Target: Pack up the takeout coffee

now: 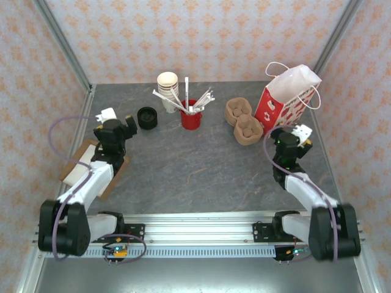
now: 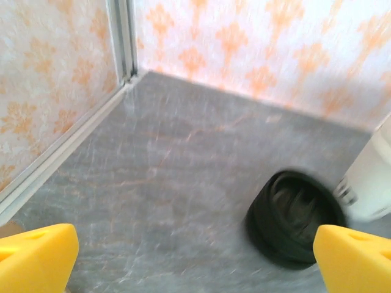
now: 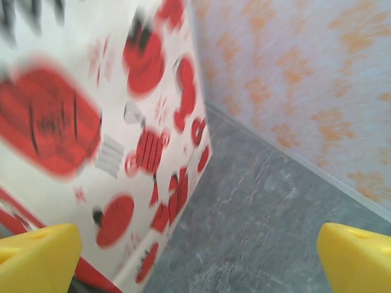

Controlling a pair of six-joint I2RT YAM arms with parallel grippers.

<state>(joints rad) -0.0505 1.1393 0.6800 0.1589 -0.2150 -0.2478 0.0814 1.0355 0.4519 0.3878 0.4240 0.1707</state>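
The left gripper (image 2: 195,259) is wide open and holds nothing; we see its two yellow fingertips (image 2: 36,256) far apart above the grey table (image 2: 177,152). Just in front of it, a little to the right, lies a black stack of lids (image 2: 293,217). The blurred white cups (image 2: 369,177) stand to the right of the lids, a little farther. The right gripper (image 3: 198,259) is also open and empty. It is close to the red and white bag (image 3: 122,134), which stands at the far right. Left of the bag lie two brown carriers (image 1: 243,120), and near the middle stands a red cup (image 1: 191,120) with sticks. Which thing here is the takeout coffee, we cannot tell.
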